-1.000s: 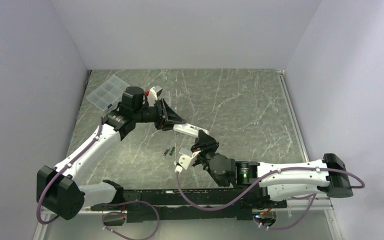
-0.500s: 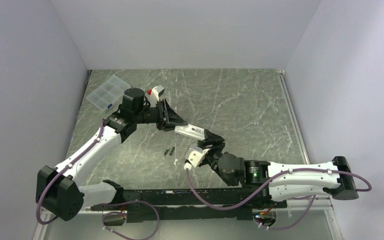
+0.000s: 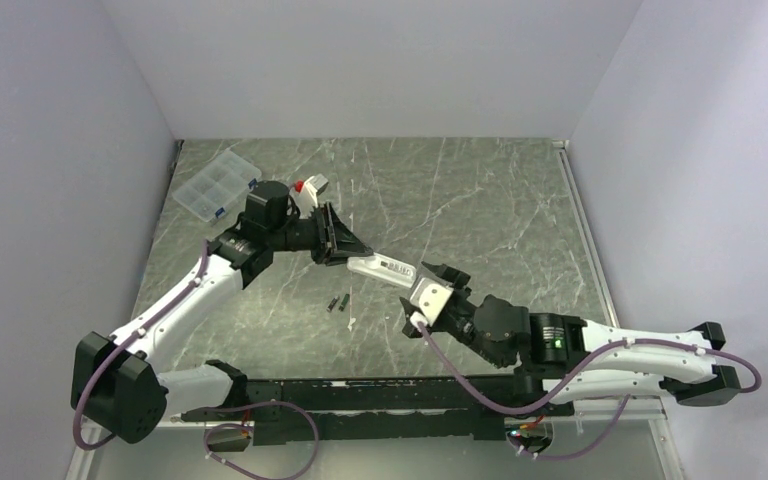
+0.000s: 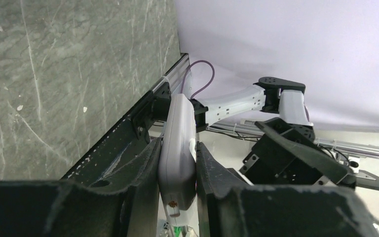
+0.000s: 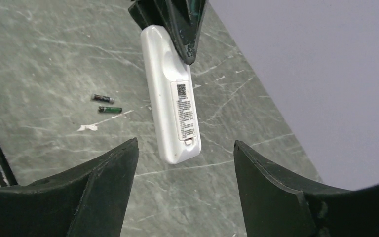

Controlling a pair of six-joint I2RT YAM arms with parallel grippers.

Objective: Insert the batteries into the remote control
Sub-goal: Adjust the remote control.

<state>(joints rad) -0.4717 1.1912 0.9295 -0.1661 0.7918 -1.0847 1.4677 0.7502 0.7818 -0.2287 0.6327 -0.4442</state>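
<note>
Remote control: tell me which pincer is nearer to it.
Left. The left pincer is clamped on one end of the remote control; the right pincer is open, facing its free end without touching.

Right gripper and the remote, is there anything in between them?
Nothing. In the right wrist view the right gripper is open and the remote control, clamped in the left gripper, hangs just ahead of its fingers with only air between.

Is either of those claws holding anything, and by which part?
The left gripper clamps the remote control by one end, the rest sticking out free. The right gripper is open and holds nothing.
</note>
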